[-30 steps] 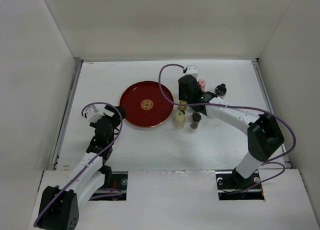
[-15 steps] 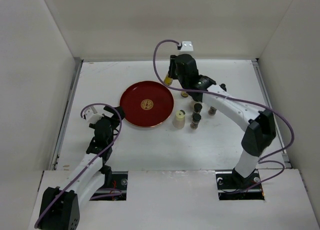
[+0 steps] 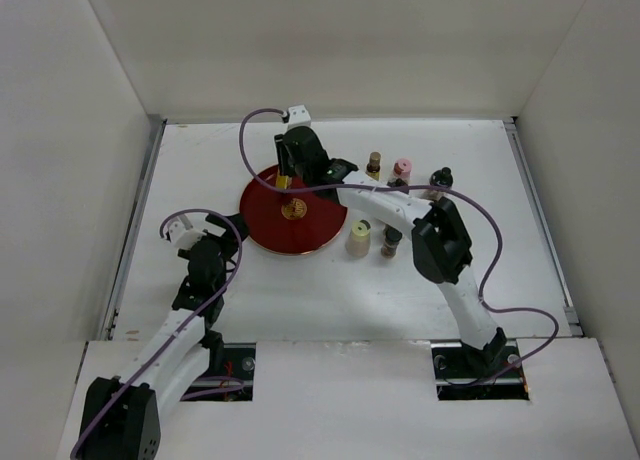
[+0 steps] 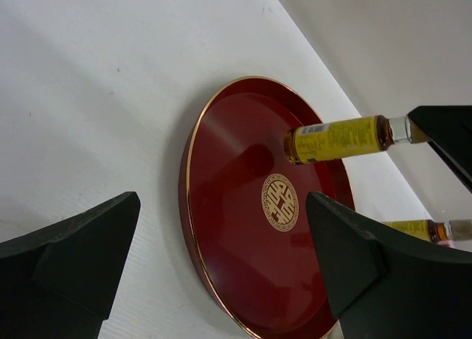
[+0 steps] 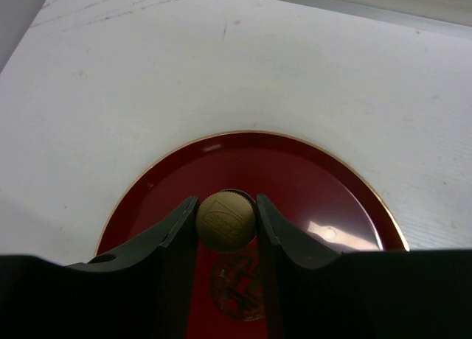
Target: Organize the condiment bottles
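Observation:
My right gripper (image 5: 226, 222) is shut on the gold cap of a slim yellow bottle (image 4: 338, 139), which hangs upright over the back half of the round red tray (image 3: 262, 228). From above, that bottle (image 3: 284, 183) shows under the right gripper (image 3: 286, 172). A second slim amber bottle (image 3: 374, 163), a pink-capped one (image 3: 403, 167) and a dark-capped one (image 3: 441, 177) stand at the back right. A cream-white bottle (image 3: 358, 240) and a dark-capped shaker (image 3: 391, 242) stand right of the tray. My left gripper (image 3: 228, 227) is open at the tray's left edge, holding nothing.
White walls close the table in on the left, back and right. The right arm (image 3: 400, 208) stretches across the bottle group toward the tray. The tray's gold emblem (image 4: 281, 201) lies between the left fingers (image 4: 81, 250) in the left wrist view.
The right arm lifted the yellow bottle from the back right group and swung it left, to above the red tray. The left arm has stayed where it was.

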You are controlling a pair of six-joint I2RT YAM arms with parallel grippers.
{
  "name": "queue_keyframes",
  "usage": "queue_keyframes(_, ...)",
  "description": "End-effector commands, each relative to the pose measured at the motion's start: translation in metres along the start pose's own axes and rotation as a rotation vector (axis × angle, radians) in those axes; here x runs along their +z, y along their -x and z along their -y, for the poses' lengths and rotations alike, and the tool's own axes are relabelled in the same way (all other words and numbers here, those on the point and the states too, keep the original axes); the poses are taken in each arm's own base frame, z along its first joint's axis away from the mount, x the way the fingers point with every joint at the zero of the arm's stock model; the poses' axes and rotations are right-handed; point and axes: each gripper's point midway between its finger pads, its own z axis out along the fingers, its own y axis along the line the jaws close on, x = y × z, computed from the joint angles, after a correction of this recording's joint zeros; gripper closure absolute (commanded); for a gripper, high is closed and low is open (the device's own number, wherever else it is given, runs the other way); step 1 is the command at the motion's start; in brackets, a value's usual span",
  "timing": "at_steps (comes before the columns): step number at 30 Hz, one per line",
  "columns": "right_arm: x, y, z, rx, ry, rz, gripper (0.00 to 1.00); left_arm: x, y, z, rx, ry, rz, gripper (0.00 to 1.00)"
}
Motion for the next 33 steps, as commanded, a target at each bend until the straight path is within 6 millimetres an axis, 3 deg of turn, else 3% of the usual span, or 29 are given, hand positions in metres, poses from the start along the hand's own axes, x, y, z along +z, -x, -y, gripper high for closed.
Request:
queue_keyframes(1,-0.007,0.074,-0.022,0.038,0.056,0.205,0.78,0.002,0.003,0.008,-0.029,-0.034,0.016,0.0)
queue_keyframes(8,0.008,0.071,-0.03,-0.019,0.023,0.261,0.76,0.004,0.001,0.006,-0.028,-0.028,0.009,0.0)
queue_keyframes(18,0.032,0.043,-0.032,-0.029,0.016,0.232,0.73,0.003,0.001,0.007,-0.033,-0.035,0.004,0.0)
queue_keyframes(20,0.034,0.042,-0.033,-0.025,0.016,0.231,0.69,0.004,-0.002,0.005,-0.031,-0.029,-0.004,0.0)
queue_keyframes(27,0.028,0.047,-0.035,-0.006,0.034,0.248,0.38,0.005,-0.002,0.008,-0.033,-0.039,-0.01,0.0)
queue_keyframes(33,0.017,0.06,-0.034,0.01,0.042,0.266,0.33,0.005,-0.003,0.007,-0.034,-0.038,-0.015,0.0)
